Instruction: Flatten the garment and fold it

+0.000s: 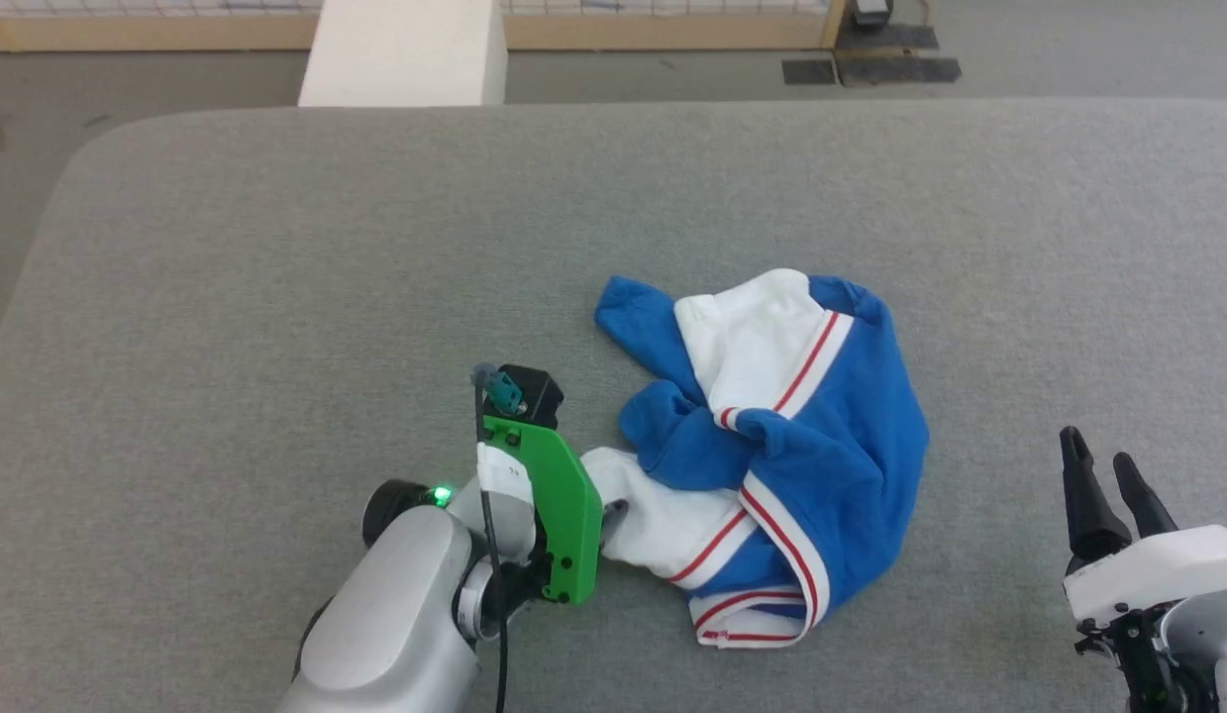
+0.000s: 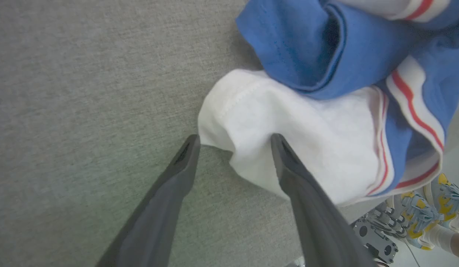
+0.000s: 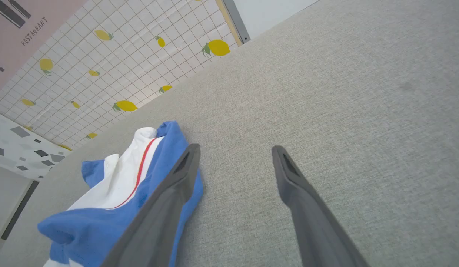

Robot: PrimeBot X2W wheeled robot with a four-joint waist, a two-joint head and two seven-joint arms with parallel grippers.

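A: Where is the royal-blue jersey T-shirt with white sleeves and red-and-white stripe trim [image 1: 771, 446]?
B: Crumpled in a heap on the grey cloth-covered table [image 1: 276, 248], toward the near edge. One white sleeve [image 2: 299, 126] pokes out toward the left hand [image 2: 235, 138].
A: And that hand?
B: Spread wide, holding nothing. One dark finger sits over the sleeve's hem, the other beside it on bare table.
A: What worries you?
B: If it closes this shallow, I'd judge it may pinch only the hem's edge and slip off on the pull. Too deep, and it could catch the table covering along with the sleeve. Dragging one sleeve might also haul the whole bundle along rather than open it.
A: The right hand [image 1: 1096, 448]?
B: Parted too and empty, over bare table well clear of the shirt's right side. With nothing anchoring that side, the heap could slide.
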